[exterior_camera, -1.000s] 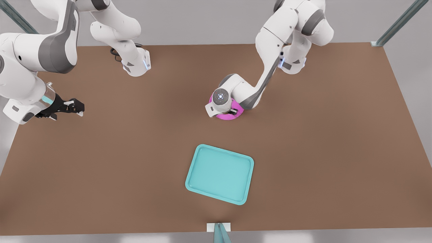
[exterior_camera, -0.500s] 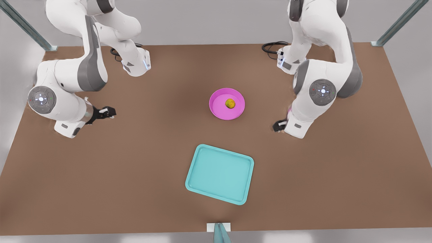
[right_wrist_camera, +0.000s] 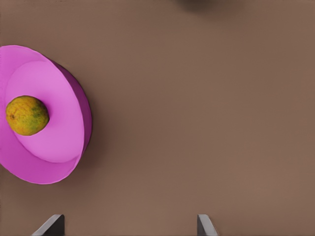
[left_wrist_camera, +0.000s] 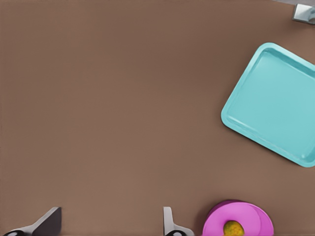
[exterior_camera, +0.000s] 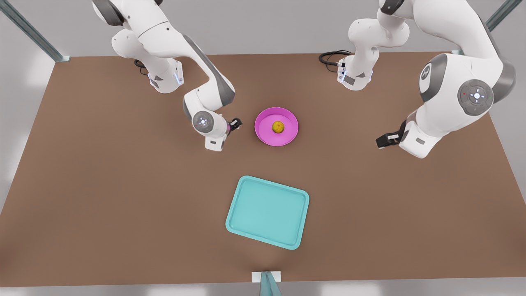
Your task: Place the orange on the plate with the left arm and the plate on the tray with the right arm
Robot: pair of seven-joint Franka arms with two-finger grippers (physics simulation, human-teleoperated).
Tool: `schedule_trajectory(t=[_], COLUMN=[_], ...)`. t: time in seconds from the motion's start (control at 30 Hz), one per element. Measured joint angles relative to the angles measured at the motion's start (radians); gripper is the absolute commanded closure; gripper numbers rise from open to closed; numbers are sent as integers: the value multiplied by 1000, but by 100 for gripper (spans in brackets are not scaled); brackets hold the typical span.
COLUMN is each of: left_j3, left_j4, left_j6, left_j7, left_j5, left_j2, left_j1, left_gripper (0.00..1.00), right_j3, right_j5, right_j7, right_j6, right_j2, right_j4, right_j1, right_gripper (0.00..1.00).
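The orange (exterior_camera: pixel 278 127) lay on the plate (exterior_camera: pixel 264 132) (tray (exterior_camera: pixel 267 212) nearby, apart). The right gripper (exterior_camera: pixel 235 123) hovered low just beside the plate, fingers spread. The left gripper (exterior_camera: pixel 385 140) hung well apart, also spread.

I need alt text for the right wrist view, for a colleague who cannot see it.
An orange sits in a magenta plate on a brown table, ahead of the right end effector. Its fingers are spread wide, open and holding nothing, apart from the plate.
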Motion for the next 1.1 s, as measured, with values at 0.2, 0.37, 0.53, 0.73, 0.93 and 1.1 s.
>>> schedule_trajectory(t=[0.2, 0.37, 0.53, 0.73, 0.93, 1.1], left_j3=[-6, -3, 0, 10, 17, 18], left_j4=[1, 8, 71, 83, 82, 84], left_j6=[-10, -14, -27, -41, -45, -60], left_j7=[36, 57, 71, 82, 91, 98], left_j5=[-2, -1, 8, 11, 13, 13], left_j2=[3, 2, 5, 5, 11, 4], left_j1=[-1, -2, -3, 0, 0, 0], left_gripper=[0, 0, 0, 0, 0, 0], right_j3=[27, 56, 83, 87, 102, 106], right_j5=[65, 124, 152, 180, 186, 188], right_j7=[98, 159, 202, 235, 252, 262], right_j6=[116, 162, 182, 194, 198, 199], right_j2=[92, 178, 279, 332, 367, 388], right_j4=[-1, 57, 143, 179, 191, 204], right_j1=[48, 70, 79, 97, 110, 112], right_gripper=[0, 0, 0, 0, 0, 25])
